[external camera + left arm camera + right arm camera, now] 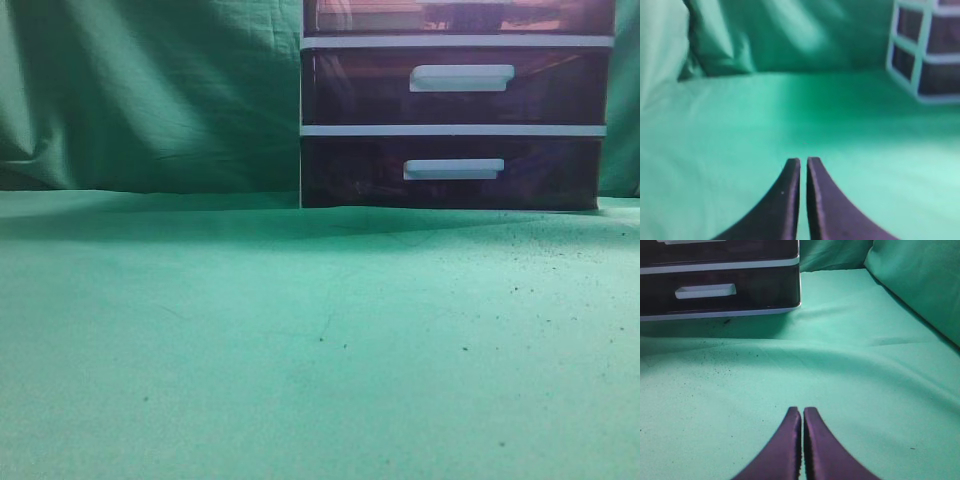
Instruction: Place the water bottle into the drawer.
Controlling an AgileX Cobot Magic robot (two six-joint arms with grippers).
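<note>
The white-framed drawer unit [303, 120] stands at the back right of the green cloth. Its top drawer [460, 17] is lighter, pinkish-brown and translucent, cut off by the frame's top edge. No water bottle shows in any view. My left gripper [803, 161] is shut and empty over bare green cloth, with the unit [923, 50] far off to the upper right. My right gripper [803, 410] is shut and empty over the cloth, with the unit [740, 265] ahead to the upper left. Neither gripper shows in the exterior view.
Two darker purple-brown drawers with white bar handles [461, 78] [453, 169] sit below the top drawer. Green cloth [250, 340] covers the table and hangs as a backdrop [150, 90]. Small dark specks dot the cloth at the right.
</note>
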